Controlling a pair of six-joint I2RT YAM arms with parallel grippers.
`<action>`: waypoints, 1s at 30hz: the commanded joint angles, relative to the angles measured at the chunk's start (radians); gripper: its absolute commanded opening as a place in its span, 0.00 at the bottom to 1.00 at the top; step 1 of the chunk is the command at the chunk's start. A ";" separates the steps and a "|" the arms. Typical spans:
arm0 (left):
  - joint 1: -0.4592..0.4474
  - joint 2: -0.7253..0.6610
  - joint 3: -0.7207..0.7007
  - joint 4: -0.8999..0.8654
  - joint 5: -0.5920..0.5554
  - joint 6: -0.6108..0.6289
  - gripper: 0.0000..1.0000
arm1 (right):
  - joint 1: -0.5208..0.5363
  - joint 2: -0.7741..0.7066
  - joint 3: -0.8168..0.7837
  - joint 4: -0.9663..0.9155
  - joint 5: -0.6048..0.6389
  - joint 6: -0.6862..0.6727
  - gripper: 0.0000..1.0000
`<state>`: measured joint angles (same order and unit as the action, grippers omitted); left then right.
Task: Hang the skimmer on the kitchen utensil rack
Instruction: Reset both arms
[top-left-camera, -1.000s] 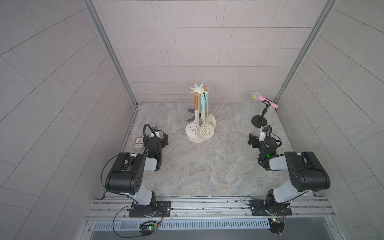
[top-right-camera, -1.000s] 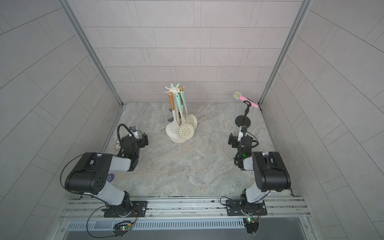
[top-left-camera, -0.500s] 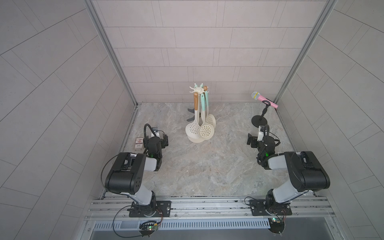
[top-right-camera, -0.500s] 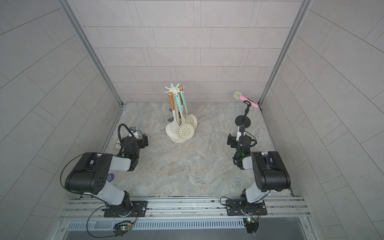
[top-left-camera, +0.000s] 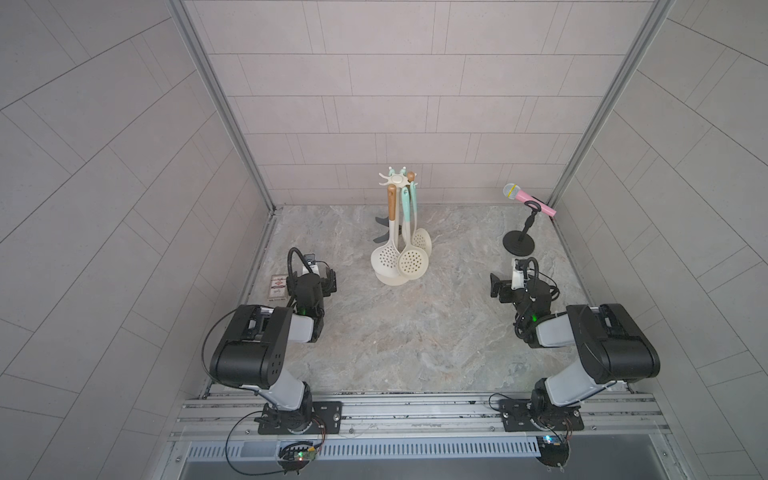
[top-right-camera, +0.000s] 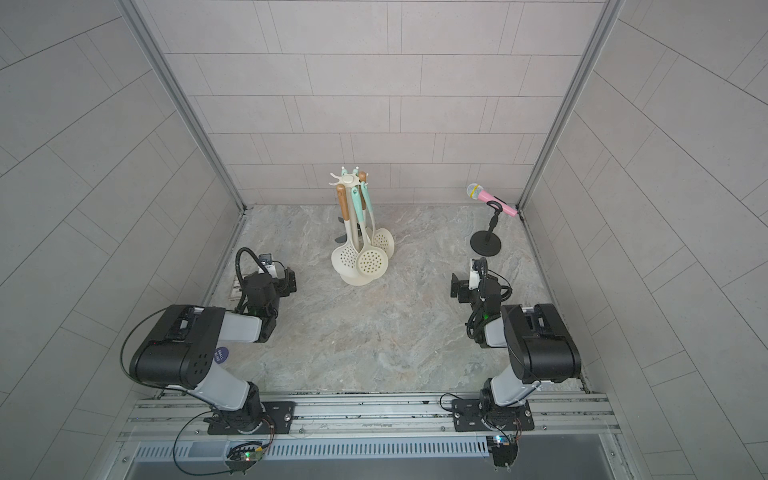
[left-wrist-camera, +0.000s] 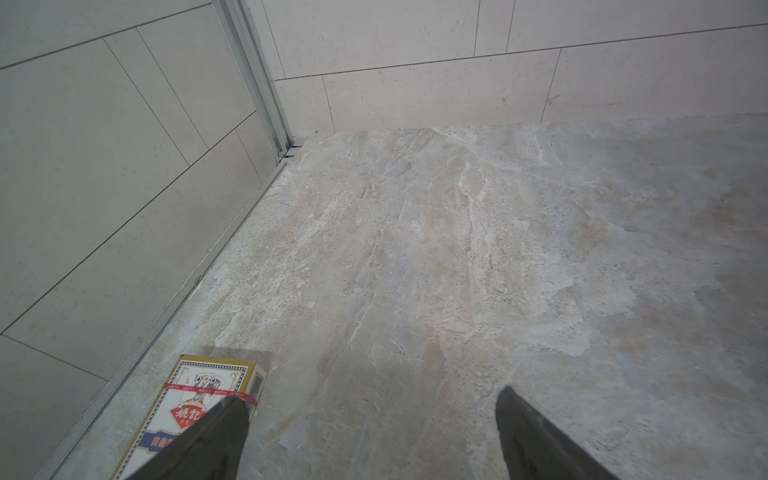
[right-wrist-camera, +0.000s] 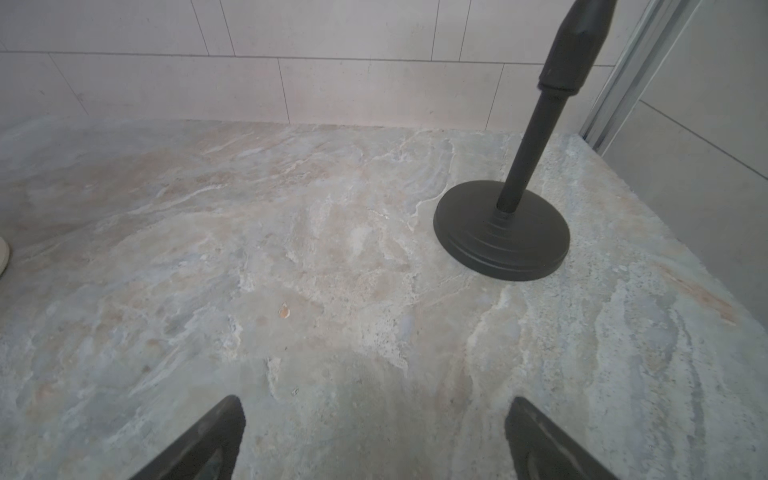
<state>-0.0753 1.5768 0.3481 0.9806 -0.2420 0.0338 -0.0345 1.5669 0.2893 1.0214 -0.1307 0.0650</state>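
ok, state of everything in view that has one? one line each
kitchen utensil rack: upright, some hooks free.
skimmers: three, hanging from the rack, heads down.
microphone: clipped in its stand, tilted.
microphone stand: upright.
card box: lying flat, closed.
left claw: open, empty.
right claw: open, empty.

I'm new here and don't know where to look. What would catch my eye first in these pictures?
First comes the tall cream-white utensil rack with its star-shaped crown of hooks. It stands at the middle back of the marble table, with holey cream skimmers dangling from it. Next you'd spot the pink toy microphone on its short black stand in the far right corner.
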 joint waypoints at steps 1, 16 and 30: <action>-0.003 0.002 -0.049 0.141 0.065 0.013 1.00 | -0.001 -0.008 0.107 -0.143 0.093 0.021 1.00; 0.002 0.002 -0.011 0.046 0.031 -0.011 1.00 | -0.001 -0.004 0.025 0.022 -0.053 -0.036 1.00; 0.002 0.005 0.024 -0.014 0.015 -0.015 1.00 | -0.001 0.001 0.062 -0.041 -0.030 -0.028 1.00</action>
<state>-0.0746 1.5784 0.3550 0.9691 -0.2111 0.0296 -0.0353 1.5650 0.3328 0.9813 -0.1684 0.0536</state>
